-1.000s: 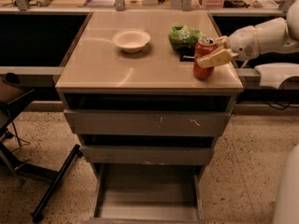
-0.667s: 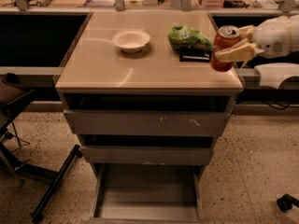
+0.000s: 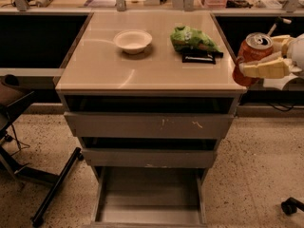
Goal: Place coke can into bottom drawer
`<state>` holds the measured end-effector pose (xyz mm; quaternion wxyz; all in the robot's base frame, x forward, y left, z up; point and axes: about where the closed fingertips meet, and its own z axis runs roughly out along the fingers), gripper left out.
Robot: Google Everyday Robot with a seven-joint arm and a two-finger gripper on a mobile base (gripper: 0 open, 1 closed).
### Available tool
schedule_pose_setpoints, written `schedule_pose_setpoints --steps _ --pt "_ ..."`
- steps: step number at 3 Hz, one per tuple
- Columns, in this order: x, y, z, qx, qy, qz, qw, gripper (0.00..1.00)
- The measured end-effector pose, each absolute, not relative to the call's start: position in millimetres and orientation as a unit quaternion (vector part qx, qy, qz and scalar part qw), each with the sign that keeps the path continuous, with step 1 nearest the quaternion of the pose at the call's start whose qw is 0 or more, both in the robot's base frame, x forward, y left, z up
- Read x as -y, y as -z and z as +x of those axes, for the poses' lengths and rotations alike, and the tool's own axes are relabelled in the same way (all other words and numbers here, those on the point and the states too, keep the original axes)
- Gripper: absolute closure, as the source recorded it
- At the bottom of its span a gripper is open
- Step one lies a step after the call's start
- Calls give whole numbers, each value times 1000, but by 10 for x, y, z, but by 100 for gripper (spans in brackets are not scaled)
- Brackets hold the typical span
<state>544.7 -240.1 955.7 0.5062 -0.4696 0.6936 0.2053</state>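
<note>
legible text: none can be read
coke can (image 3: 251, 50): markings on the red-orange side too faint to read
chip bag (image 3: 192, 38): green print, unreadable
end effector (image 3: 260, 56): unmarked, clamped around the coke can just off the right edge of the worktop (image 3: 142, 72)

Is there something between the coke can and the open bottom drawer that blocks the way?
Nothing visible does. The tool holds the coke can at the table's right edge; the bottom drawer lies open below, its floor bare.

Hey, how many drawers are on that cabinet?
3, stacked: the top drawer under the counter, the middle drawer below it, the bottom drawer pulled open. The claw holds the coke can off the counter's right edge.
</note>
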Motion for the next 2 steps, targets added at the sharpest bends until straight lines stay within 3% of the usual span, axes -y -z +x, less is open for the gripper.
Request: schedule_pose_setpoints --steps 2 --pt "2262 -9341 5433 -688 -208 -474 509 100"
